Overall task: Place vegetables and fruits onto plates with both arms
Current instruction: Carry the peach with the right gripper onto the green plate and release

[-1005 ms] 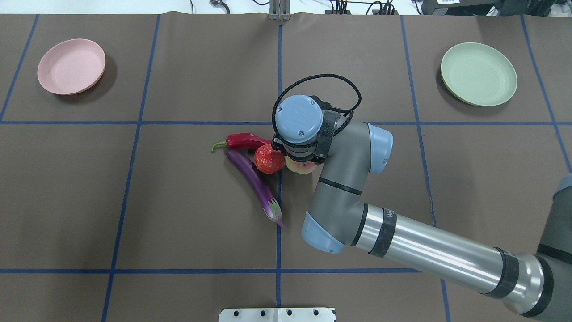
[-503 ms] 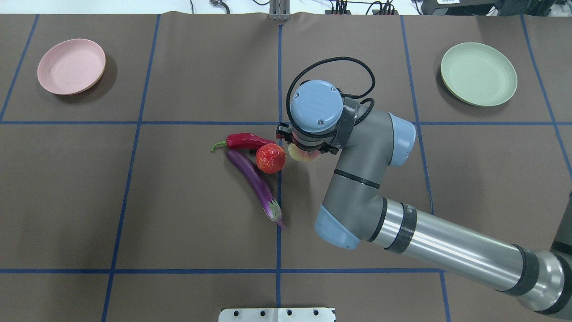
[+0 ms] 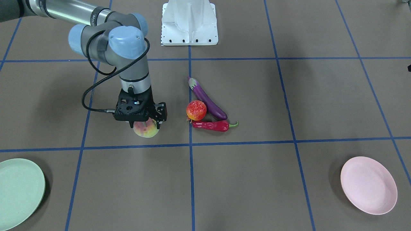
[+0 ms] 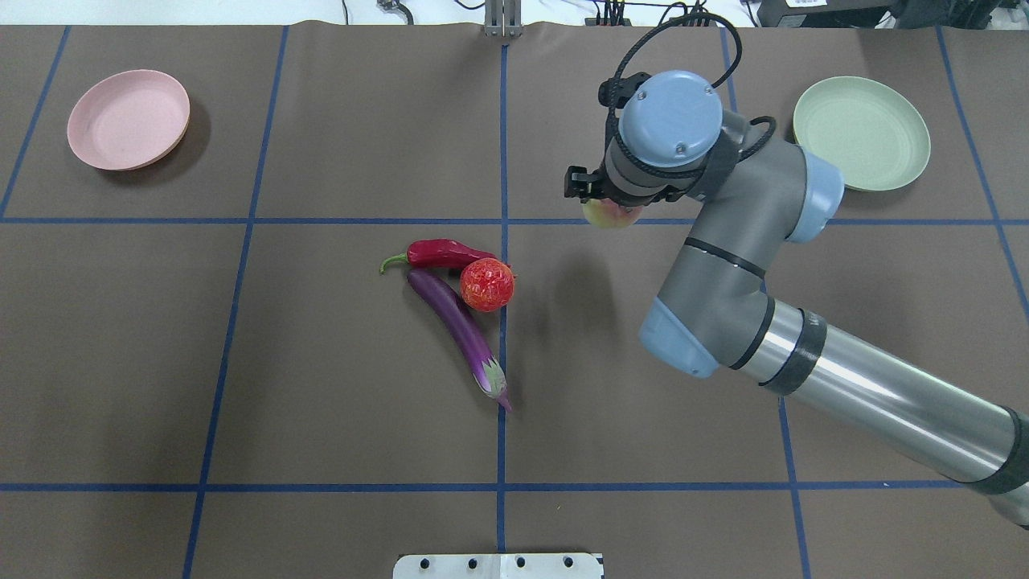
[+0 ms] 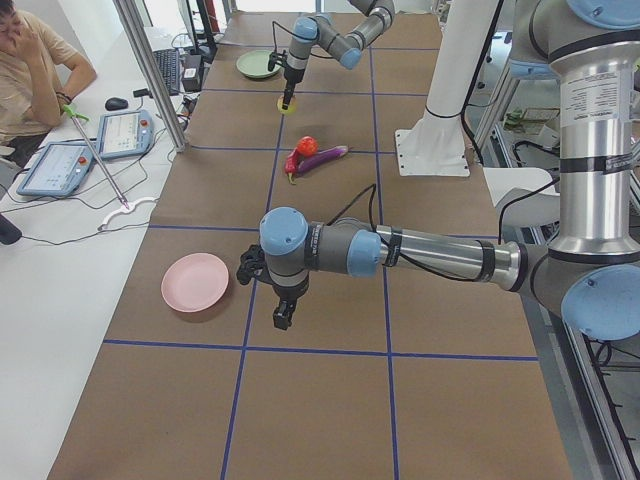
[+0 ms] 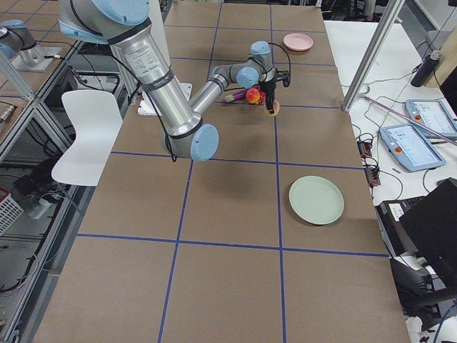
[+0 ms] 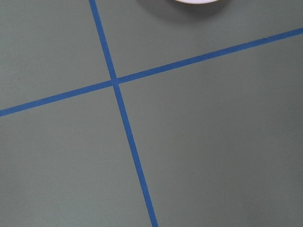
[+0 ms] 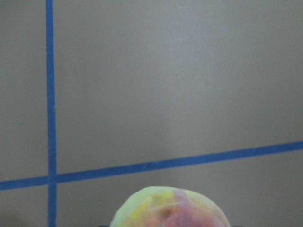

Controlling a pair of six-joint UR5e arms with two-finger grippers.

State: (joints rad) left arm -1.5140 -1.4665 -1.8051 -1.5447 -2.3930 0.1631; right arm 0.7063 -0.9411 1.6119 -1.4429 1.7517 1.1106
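My right gripper (image 3: 146, 124) is shut on the pink-and-yellow-green peach (image 4: 608, 215) and holds it above the table, between the pile and the mint green plate (image 4: 862, 133). The peach's top shows in the right wrist view (image 8: 173, 208). The purple eggplant (image 4: 458, 326), red chili pepper (image 4: 438, 253) and bumpy red-orange fruit (image 4: 486, 285) lie touching at the table's middle. The pink plate (image 4: 129, 119) is empty at the far left. My left gripper (image 5: 284, 320) shows only in the exterior left view, near the pink plate (image 5: 195, 282); I cannot tell whether it is open.
The white base block (image 3: 189, 22) stands at the robot's edge of the table. Blue tape lines (image 4: 502, 145) divide the brown mat. An operator (image 5: 30, 60) and tablets (image 5: 125, 130) are at a side table beyond the far edge.
My right arm has carried the peach up and away from the pile, to the right and farther from the robot, toward the green plate. The other three items have not moved.
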